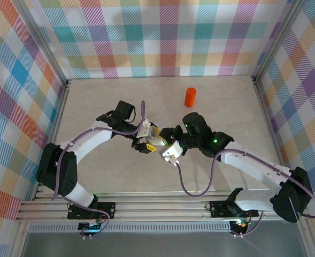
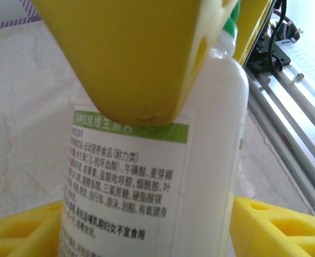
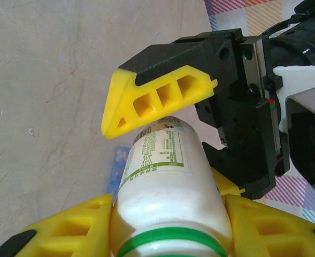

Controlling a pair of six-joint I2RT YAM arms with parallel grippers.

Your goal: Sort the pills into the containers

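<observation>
A white pill bottle [image 3: 168,182] with a green-edged label and a green ring at its neck is held off the table between both arms. My right gripper [image 3: 168,235] is shut on it near the neck, one yellow finger on each side. My left gripper [image 2: 146,230] is closing on the labelled body [image 2: 146,176], and one of its fingers [image 3: 157,99] lies across the bottle's far end. In the top view the two grippers [image 1: 146,142] [image 1: 170,145] meet at mid-table around the bottle [image 1: 158,140]. A small blue translucent item [image 3: 116,166] lies on the table under the bottle.
An orange container [image 1: 190,97] stands upright on the pale table [image 1: 104,101] behind and to the right of the grippers. Plaid walls close in three sides. The aluminium rail [image 1: 162,206] with the arm bases runs along the near edge.
</observation>
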